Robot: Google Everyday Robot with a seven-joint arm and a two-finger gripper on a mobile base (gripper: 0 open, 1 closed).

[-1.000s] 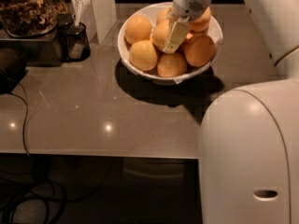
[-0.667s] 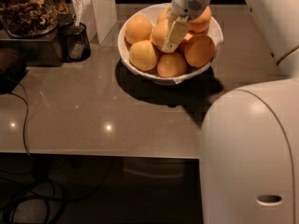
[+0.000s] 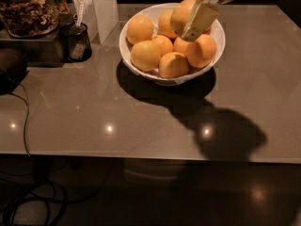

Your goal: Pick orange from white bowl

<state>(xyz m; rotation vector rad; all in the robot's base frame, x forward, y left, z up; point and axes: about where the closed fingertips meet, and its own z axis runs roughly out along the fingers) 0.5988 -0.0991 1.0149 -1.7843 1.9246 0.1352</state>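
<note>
— State of the hand [image 3: 190, 25]?

— Clamped on the orange [image 3: 181, 12], by the look of it; one pale finger [image 3: 201, 19] laid across the front, the other hidden behind the fruit. Hangs at the top of the camera view, over the far right of the white bowl [image 3: 125, 55].

— Changed from a second ago?

— Yes. Sits higher and further right than then, no longer down among the pile mid-bowl. Carries the orange up above its neighbours, overlapping the far rim. Gone from view too: the big white shell from the lower right corner.

— Meaning for the task?

— Probably grasp made and lift begun, though not yet outside the bowl's outline. Left to do: carry up and away without a slip.

— Room around?

— Plenty to the front and right: brown surface [image 3: 94, 121], only a shadow there. Tighter to the left: dark mesh cup [image 3: 77, 41], a jar [image 3: 28, 8] and a white panel [image 3: 103, 8], all apart from the bowl. Front edge of the surface low in the view, cables [image 3: 24, 126] trailing over the left end. Remaining fruit heaped to the rim, so best lifted straight up.
</note>
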